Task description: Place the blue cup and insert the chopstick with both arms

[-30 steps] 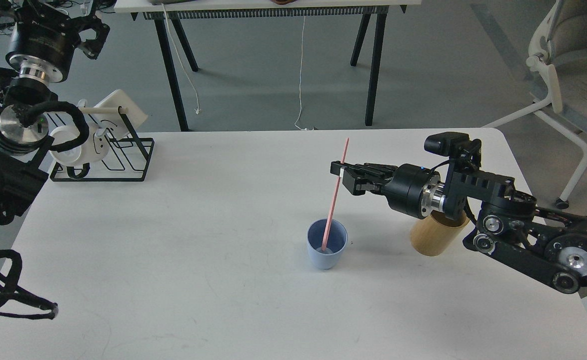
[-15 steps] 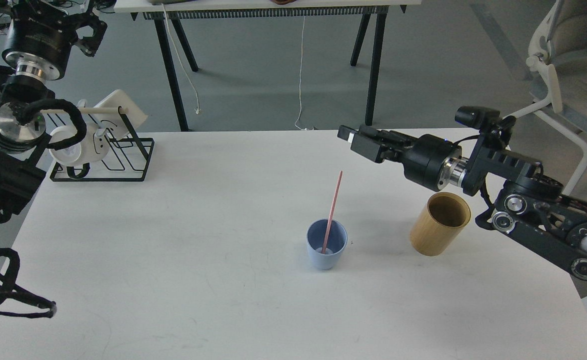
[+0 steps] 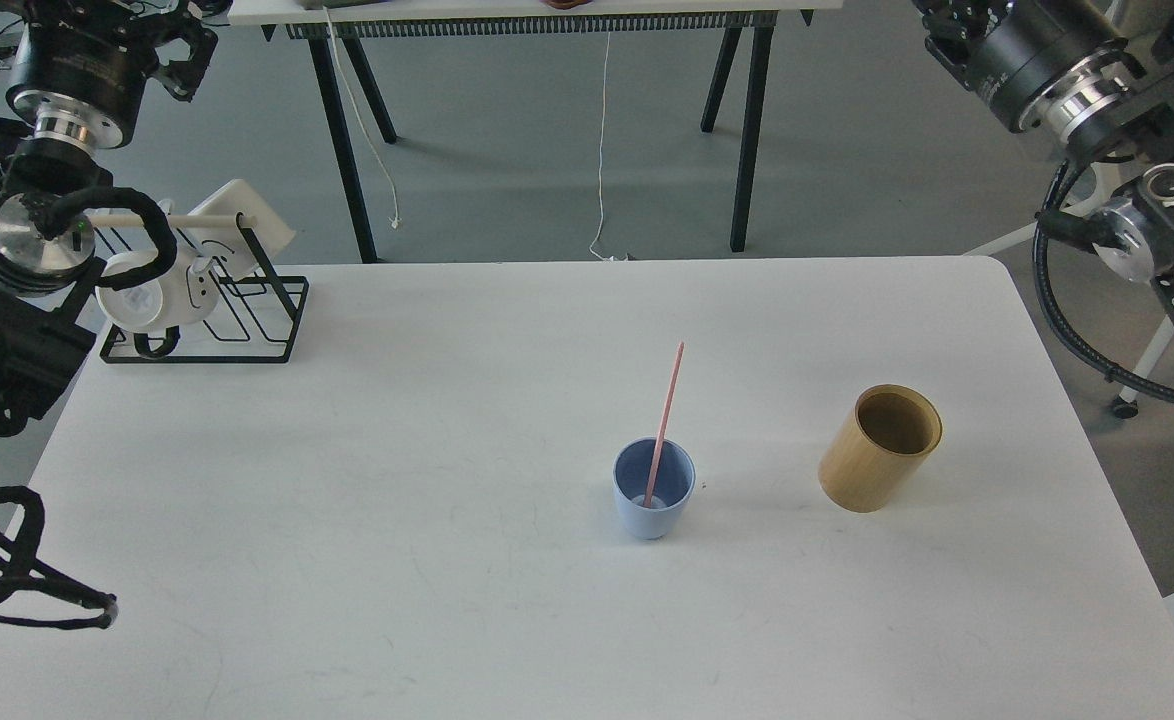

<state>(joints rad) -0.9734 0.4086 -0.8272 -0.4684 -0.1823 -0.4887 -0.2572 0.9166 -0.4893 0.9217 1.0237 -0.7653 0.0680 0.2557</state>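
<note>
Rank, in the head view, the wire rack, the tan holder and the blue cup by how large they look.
1. Wire rack, clearly the largest.
2. Tan holder.
3. Blue cup, a little smaller than the holder. The two stand about equally far from the camera, so this order seems fair.

Black arms [image 3: 7, 330], silver joints [image 3: 37, 240], looped black cables [image 3: 1067, 310]

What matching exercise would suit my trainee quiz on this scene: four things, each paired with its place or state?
Things:
1. chopstick
2. blue cup
3. tan cylinder
4. white mug

Places or states:
A. on the black wire rack
B. upright near the table's middle
C. empty, right of the cup
D. leaning inside the cup

Pairs: 1-D, 2-B, 3-C, 4-A
</note>
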